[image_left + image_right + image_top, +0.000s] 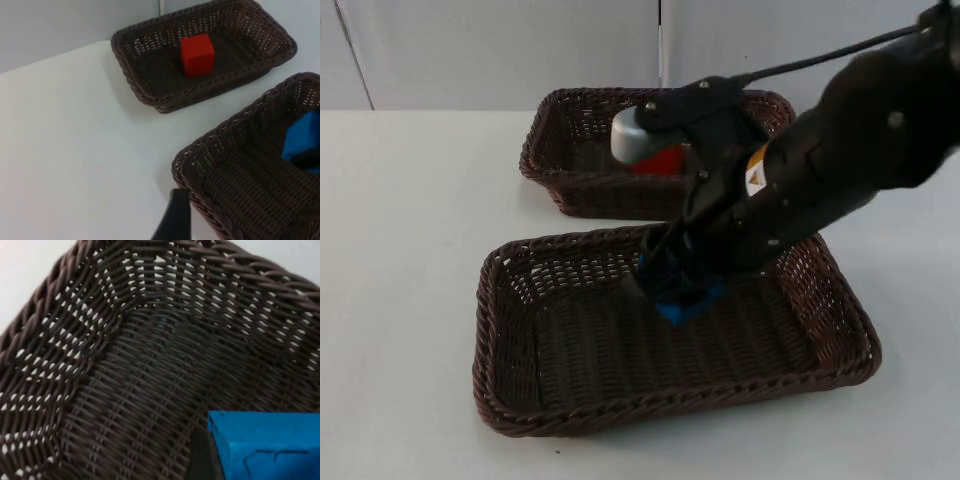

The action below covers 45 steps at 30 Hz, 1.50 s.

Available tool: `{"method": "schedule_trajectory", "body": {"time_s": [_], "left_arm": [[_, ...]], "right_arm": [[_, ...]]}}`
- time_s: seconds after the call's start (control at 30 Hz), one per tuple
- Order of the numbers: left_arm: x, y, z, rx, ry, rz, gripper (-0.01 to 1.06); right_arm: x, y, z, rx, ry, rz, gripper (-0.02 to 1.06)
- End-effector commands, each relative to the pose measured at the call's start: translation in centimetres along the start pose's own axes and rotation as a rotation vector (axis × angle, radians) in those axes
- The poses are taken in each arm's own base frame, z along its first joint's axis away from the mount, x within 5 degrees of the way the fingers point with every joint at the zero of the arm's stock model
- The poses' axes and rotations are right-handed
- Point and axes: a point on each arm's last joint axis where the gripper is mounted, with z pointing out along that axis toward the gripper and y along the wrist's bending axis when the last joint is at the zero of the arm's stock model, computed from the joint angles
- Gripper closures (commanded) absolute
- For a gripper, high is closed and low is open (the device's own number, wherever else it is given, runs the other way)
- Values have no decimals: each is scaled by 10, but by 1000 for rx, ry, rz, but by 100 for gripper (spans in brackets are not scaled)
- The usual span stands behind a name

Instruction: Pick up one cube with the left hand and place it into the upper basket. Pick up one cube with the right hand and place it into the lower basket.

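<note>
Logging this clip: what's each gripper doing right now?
Left gripper: high above the table, state cannot be told.
Right gripper: closed on the blue cube, inside the lower basket.

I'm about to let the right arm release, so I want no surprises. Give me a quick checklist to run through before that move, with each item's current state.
1. Red cube already in upper basket: ok.
2. Blue cube held in right hand: ok.
3. Right hand inside lower basket, over its floor: ok.
4. Blue cube resting on the basket floor before release: cannot tell.
5. Blue cube away from the basket walls: ok.
6. Left hand waits high above the table, outside the lower basket: ok.
</note>
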Motion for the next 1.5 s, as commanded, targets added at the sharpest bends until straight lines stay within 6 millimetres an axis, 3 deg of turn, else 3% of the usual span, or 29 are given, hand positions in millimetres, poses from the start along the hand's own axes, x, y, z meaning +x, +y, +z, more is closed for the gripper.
{"method": "schedule_trajectory", "body": {"time_s": [0.0, 0.13, 0.67, 0.8, 0.9, 0.93, 1.1, 1.33, 1.47], "left_arm": [[1, -1, -1, 4, -3, -3, 31], [1, -1, -1, 4, -3, -3, 31], [1, -1, -1, 4, -3, -3, 31], [1, -1, -1, 4, -3, -3, 31], [1, -1, -1, 4, -3, -3, 31], [1, -1, -1, 4, -3, -3, 31], [1, -1, -1, 4, -3, -3, 31], [1, -1, -1, 2, -3, 0, 31], [1, 0, -1, -1, -2, 3, 31]], "right_arm": [[-2, 1, 8, -1, 11, 7, 105], [4, 1, 25, -1, 46, 7, 105], [21, 0, 48, 1, 97, 0, 102], [21, 1, 48, 0, 95, 7, 88], [20, 1, 48, 0, 93, 7, 66], [20, 1, 48, 0, 93, 7, 66], [20, 1, 48, 0, 95, 7, 35], [19, 1, 46, 0, 94, 7, 30], [4, 1, 22, 1, 60, 0, 30]]}}
